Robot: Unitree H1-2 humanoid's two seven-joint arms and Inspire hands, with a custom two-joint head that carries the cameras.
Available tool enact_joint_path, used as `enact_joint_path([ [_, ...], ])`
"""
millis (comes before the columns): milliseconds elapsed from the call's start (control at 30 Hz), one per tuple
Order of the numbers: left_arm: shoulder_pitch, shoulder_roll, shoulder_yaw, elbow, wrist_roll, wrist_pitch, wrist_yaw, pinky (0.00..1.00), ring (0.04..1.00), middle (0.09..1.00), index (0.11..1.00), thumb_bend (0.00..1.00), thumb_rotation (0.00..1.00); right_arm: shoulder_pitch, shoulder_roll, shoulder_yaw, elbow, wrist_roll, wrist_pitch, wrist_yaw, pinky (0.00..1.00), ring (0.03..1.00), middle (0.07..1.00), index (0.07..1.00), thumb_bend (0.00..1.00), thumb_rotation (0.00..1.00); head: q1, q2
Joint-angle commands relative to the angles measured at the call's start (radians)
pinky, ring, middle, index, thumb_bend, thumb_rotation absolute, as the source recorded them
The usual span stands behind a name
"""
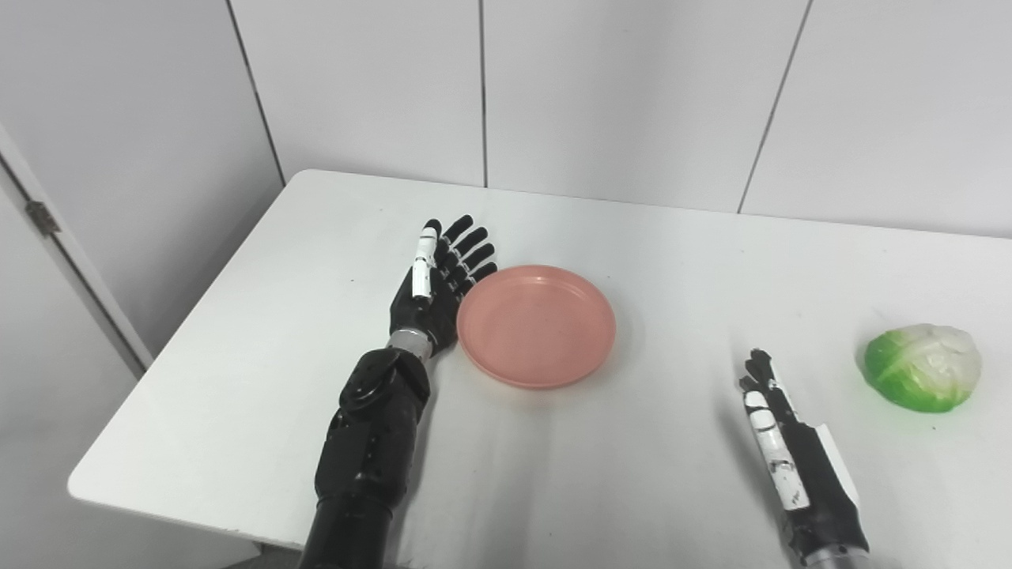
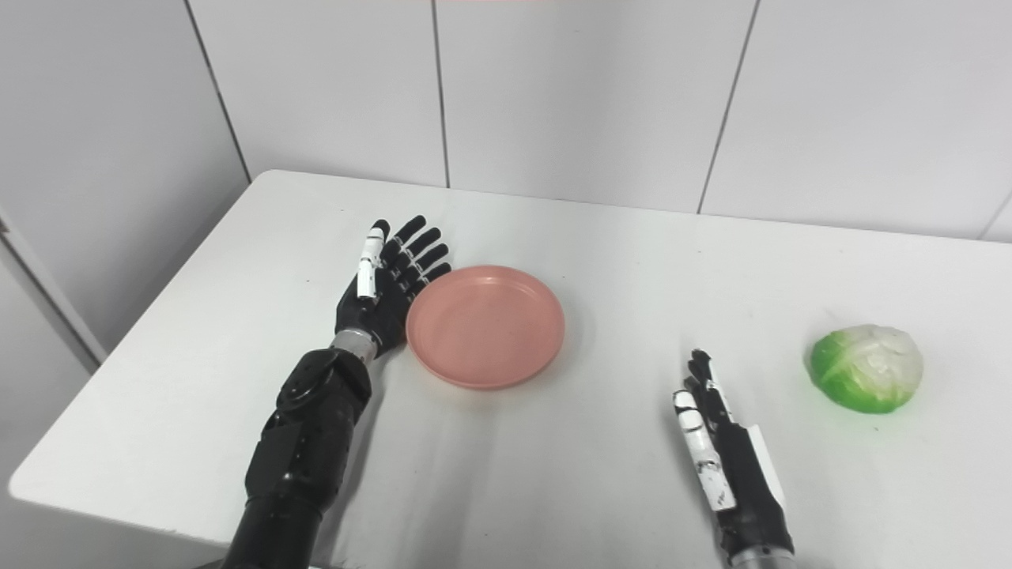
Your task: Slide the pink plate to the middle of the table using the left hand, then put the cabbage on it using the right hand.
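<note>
left hand fingers spread, seemingly touching pink plate | right hand fingers straight, holding nothing | cabbage unplaced, on desk

Probably a lab — bare white table, plain grey panelled walls.

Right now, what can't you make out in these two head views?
- Contact between left hand and pink plate: the fingers overlap the rim in both views; touching or just beside, unclear.
- Right hand: seen edge-on, so the fingers' spread is unclear; its wrist is cut off by the bottom edge.
- Cabbage: far side and underside hidden by its own bulk.
- Table: near and right edges cut off.
</note>
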Motion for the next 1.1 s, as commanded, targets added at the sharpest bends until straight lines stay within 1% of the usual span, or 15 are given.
enact_joint_path([
  [0, 0.013, -0.008, -0.011, -0.009, -0.01, 0.036, -0.009, 0.87, 0.876, 0.87, 0.847, 0.36, 1.0, -0.016, 0.015, 0.009, -0.009, -0.005, -0.023, -0.005, 1.0, 0.97, 0.989, 0.999, 0.25, 1.0, -0.016, 0.006],
  [33, 0.016, -0.014, -0.017, -0.014, -0.008, 0.039, -0.01, 0.87, 0.879, 0.873, 0.851, 0.36, 1.0, -0.016, 0.017, 0.012, -0.012, -0.009, -0.015, -0.006, 1.0, 0.969, 0.988, 0.999, 0.25, 1.0, -0.034, 0.012],
  [133, 0.025, -0.031, -0.031, -0.03, -0.004, 0.047, -0.008, 0.88, 0.881, 0.876, 0.851, 0.35, 1.0, -0.017, 0.021, 0.017, -0.016, -0.018, -0.004, -0.008, 1.0, 0.973, 0.992, 1.0, 0.3, 1.0, -0.051, 0.016],
  [233, 0.034, -0.045, -0.041, -0.044, -0.017, 0.06, -0.017, 0.86, 0.873, 0.872, 0.849, 0.34, 1.0, -0.018, 0.028, 0.022, -0.02, -0.028, 0.003, -0.012, 0.99, 0.972, 0.992, 1.0, 0.31, 1.0, -0.084, 0.024],
  [333, 0.042, -0.059, -0.054, -0.05, -0.021, 0.072, -0.022, 0.87, 0.881, 0.882, 0.86, 0.35, 1.0, -0.02, 0.034, 0.025, -0.015, -0.034, 0.004, -0.018, 1.0, 0.976, 0.99, 0.999, 0.31, 1.0, -0.109, 0.026],
  [500, 0.057, -0.078, -0.076, -0.06, -0.019, 0.073, -0.024, 0.88, 0.879, 0.874, 0.854, 0.35, 1.0, -0.025, 0.037, 0.028, -0.006, -0.045, -0.002, -0.021, 0.99, 0.976, 0.989, 0.998, 0.33, 1.0, -0.13, 0.03],
  [700, 0.078, -0.081, -0.095, -0.088, -0.034, 0.088, -0.049, 0.88, 0.885, 0.883, 0.863, 0.36, 1.0, -0.027, 0.04, 0.032, 0.007, -0.045, -0.018, -0.024, 0.99, 0.978, 0.991, 1.0, 0.34, 1.0, -0.169, 0.035],
  [767, 0.083, -0.081, -0.099, -0.096, -0.035, 0.093, -0.052, 0.87, 0.882, 0.881, 0.86, 0.36, 1.0, -0.029, 0.041, 0.032, 0.014, -0.044, -0.024, -0.026, 0.99, 0.979, 0.99, 0.999, 0.35, 1.0, -0.169, 0.035],
  [800, 0.086, -0.078, -0.103, -0.099, -0.036, 0.095, -0.058, 0.88, 0.886, 0.885, 0.863, 0.36, 1.0, -0.029, 0.042, 0.032, 0.016, -0.044, -0.024, -0.027, 0.99, 0.979, 0.989, 0.997, 0.35, 1.0, -0.185, 0.035],
  [900, 0.096, -0.071, -0.11, -0.107, -0.035, 0.102, -0.072, 0.9, 0.898, 0.898, 0.876, 0.36, 1.0, -0.029, 0.044, 0.033, 0.016, -0.051, -0.021, -0.032, 0.99, 0.977, 0.987, 0.996, 0.35, 1.0, -0.203, 0.037],
  [1067, 0.106, -0.07, -0.113, -0.113, -0.032, 0.111, -0.082, 0.91, 0.9, 0.901, 0.884, 0.36, 1.0, -0.032, 0.041, 0.026, 0.022, -0.043, -0.031, -0.035, 1.0, 0.979, 0.989, 0.997, 0.34, 1.0, -0.217, 0.041],
])
